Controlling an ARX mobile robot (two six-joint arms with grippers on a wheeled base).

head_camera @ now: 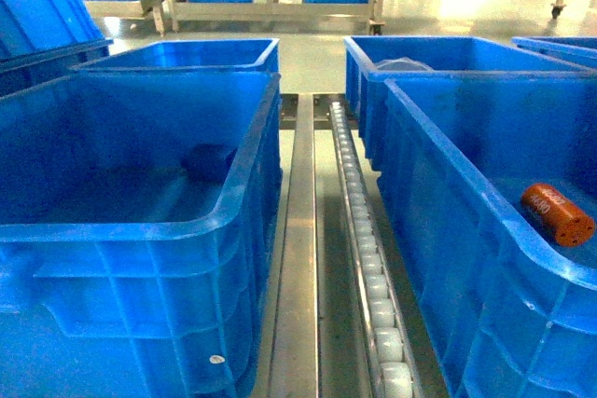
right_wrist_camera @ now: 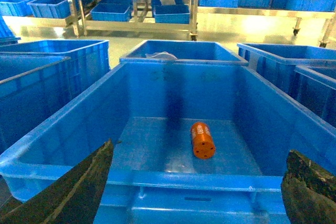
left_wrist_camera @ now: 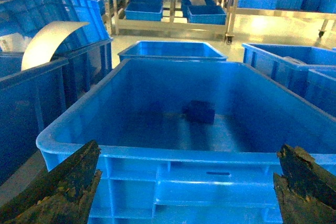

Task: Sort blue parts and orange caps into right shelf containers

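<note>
Two large blue bins flank a steel roller track (head_camera: 366, 258). Right bin (head_camera: 485, 184): one orange cap (right_wrist_camera: 202, 139) lies on its side on the bin floor, right of centre, light print along its side, touching nothing else. Left bin (left_wrist_camera: 173, 129): a dark blue part (left_wrist_camera: 199, 111) sits on the floor toward the far wall. Left hand (left_wrist_camera: 184, 192) hovers just outside the near rim, fingers spread wide, holding nothing. Right hand (right_wrist_camera: 194, 192) likewise, spread and bare, at the right bin's near rim.
</note>
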